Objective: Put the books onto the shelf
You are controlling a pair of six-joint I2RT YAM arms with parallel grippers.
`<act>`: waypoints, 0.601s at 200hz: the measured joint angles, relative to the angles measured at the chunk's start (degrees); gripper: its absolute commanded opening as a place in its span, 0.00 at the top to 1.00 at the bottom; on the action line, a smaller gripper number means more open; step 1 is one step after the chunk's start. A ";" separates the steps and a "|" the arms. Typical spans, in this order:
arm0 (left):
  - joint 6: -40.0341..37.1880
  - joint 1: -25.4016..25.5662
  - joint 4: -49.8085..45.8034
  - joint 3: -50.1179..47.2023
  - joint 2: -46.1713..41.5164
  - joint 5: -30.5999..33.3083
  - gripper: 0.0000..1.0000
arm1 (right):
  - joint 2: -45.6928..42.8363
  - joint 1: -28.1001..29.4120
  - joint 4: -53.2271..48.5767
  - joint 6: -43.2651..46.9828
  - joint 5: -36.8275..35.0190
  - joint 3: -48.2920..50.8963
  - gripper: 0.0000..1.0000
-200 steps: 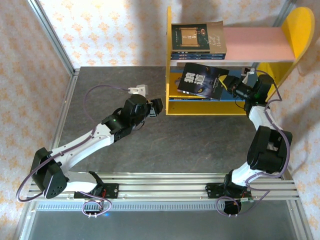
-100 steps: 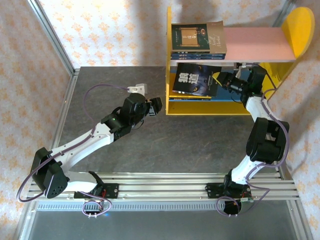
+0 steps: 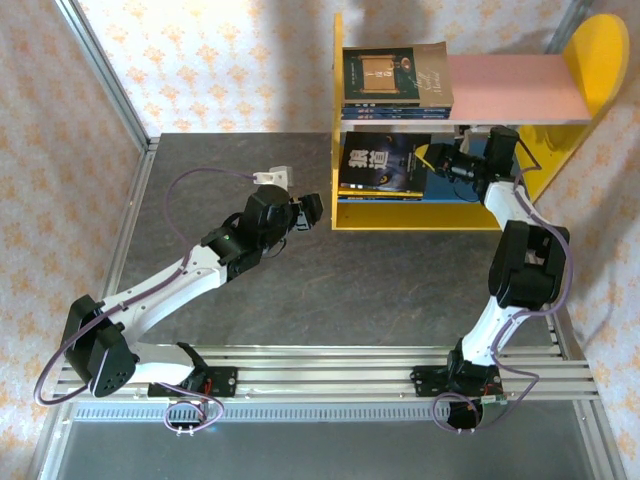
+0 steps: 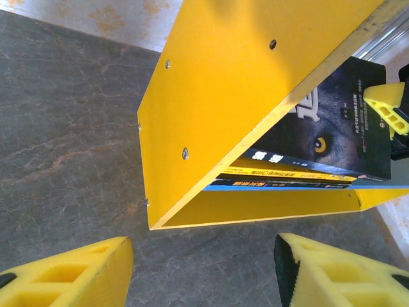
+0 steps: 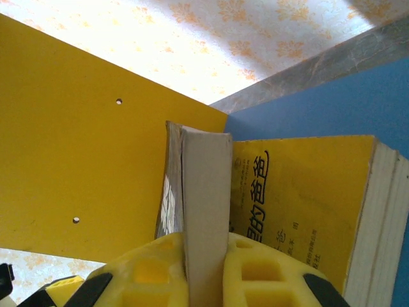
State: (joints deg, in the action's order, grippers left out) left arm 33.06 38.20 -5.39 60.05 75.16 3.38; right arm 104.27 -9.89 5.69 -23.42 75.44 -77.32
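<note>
Progress on the wolf book (image 3: 385, 165): a second ago it hung tilted, jutting from the front of the shelf (image 3: 600, 50). Now it lies nearly square on the stack (image 4: 287, 179) over the blue board (image 5: 358, 109), close to the left panel (image 4: 223, 83). Right gripper (image 3: 440, 160) has reached in under the pink board (image 3: 520, 85) and stays clenched on the book's right edge. Left gripper (image 3: 305, 212) hovers part-open and empty beside the shelf. Release looks like the next step. Other books (image 3: 395, 80) already rest on the pink board.
</note>
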 measured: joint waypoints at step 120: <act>0.00 -0.11 0.00 0.00 0.00 -0.02 0.40 | 5.66 0.24 -11.96 8.13 1.16 -6.97 0.91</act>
State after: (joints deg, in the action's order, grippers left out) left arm 33.06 38.09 -5.39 60.05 75.16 3.36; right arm 109.93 -9.65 -6.26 -15.29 76.60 -84.29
